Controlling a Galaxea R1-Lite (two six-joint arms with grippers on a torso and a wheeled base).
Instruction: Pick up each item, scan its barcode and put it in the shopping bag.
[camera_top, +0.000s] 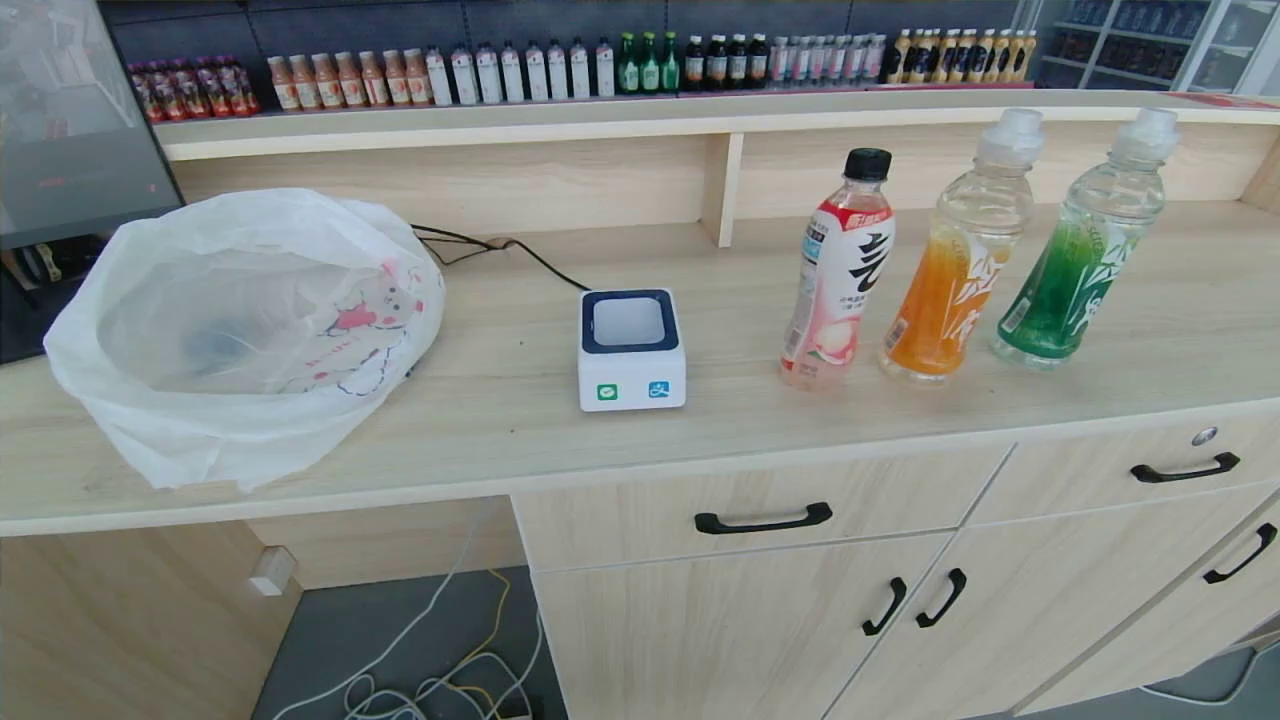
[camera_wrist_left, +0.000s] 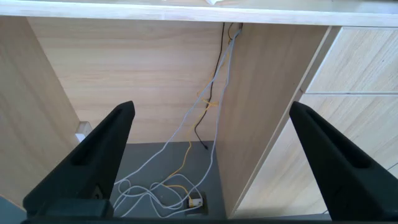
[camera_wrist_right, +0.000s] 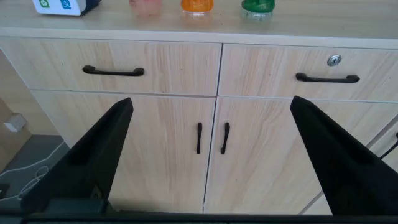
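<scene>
Head view: you have the pink-labelled clear plastic bottle (camera_top: 838, 270) upright on the pale wooden counter (camera_top: 500, 410), right of the white cube scanner (camera_top: 631, 350). Left wrist view: your left gripper (camera_wrist_left: 211, 109) is apart, empty, below counter level. Right wrist view: your right gripper (camera_wrist_right: 211, 102) is apart, empty, lower than that bottle, likely the nearer arm.

Shopping bag (camera_top: 150, 420), contents unclear, left of scanner (camera_top: 631, 350); bottles (camera_top: 950, 260) right.

Three bottles (camera_wrist_right: 197, 5) and the scanner (camera_wrist_right: 62, 5) are cut off above their bases in the right wrist view. A dark shape (camera_top: 215, 345) in the shopping bag (camera_top: 150, 440) cannot be identified.
</scene>
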